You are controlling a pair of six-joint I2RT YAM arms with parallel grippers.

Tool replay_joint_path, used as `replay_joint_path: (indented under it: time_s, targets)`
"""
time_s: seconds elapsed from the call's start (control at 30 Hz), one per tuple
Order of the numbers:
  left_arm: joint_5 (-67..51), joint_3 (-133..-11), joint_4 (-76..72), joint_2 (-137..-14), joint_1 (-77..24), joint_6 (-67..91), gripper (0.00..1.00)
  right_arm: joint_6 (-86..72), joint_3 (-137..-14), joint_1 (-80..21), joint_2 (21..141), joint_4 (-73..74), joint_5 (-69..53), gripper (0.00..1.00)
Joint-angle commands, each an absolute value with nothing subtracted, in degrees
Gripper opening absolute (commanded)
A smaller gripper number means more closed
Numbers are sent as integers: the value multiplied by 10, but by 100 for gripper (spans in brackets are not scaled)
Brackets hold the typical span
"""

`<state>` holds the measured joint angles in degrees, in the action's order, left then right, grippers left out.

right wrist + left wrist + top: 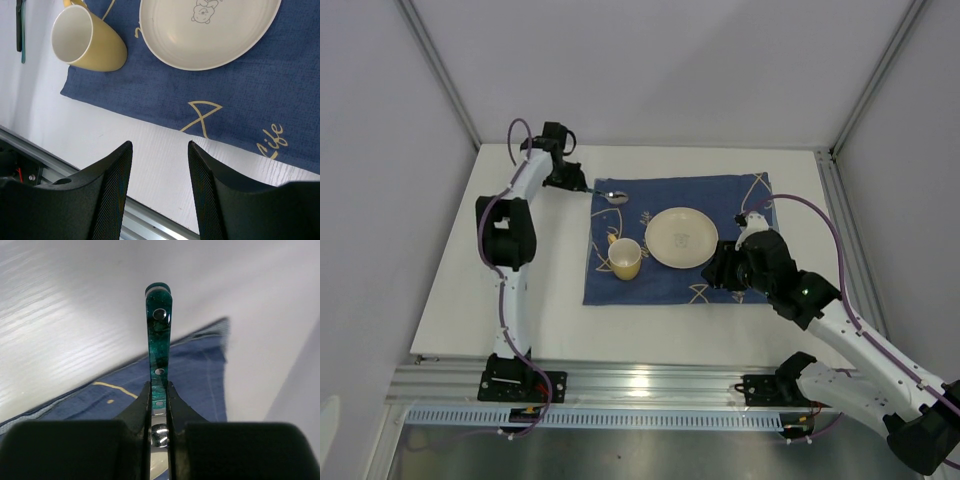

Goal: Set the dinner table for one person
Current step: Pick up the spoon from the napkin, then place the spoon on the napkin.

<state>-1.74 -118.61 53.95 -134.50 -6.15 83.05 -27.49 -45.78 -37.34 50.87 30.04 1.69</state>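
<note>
Plainly, left hand [159, 390] pinches spoon [159, 335] (green handle); right hand [160, 147] gapes empty; cloth [240, 90] reads "life".

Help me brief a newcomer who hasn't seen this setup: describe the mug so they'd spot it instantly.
On the white dinner table lies a dark blue cloth with pale line drawings. On its left half, just left of the round plate, sits the mug. Unlike the cream plate and the spoon farther back, it is yellow outside and white inside, with a handle.
</note>
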Motion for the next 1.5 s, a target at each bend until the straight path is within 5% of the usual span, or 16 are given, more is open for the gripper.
replay_joint_path:
  time_s: [0.0,0.7,1.47]
  targets:
    - [-7,-1244,524,-1323,-46,756,1,-279,-460,-376,503,277,21,52]
    - [-214,-1390,582,-1411,-33,383,0,-270,-460,-377,512,256,6,52]
    - [-93,-1310,541,-1342,-182,215,1,-252,-454,-377,494,272,-11,51]
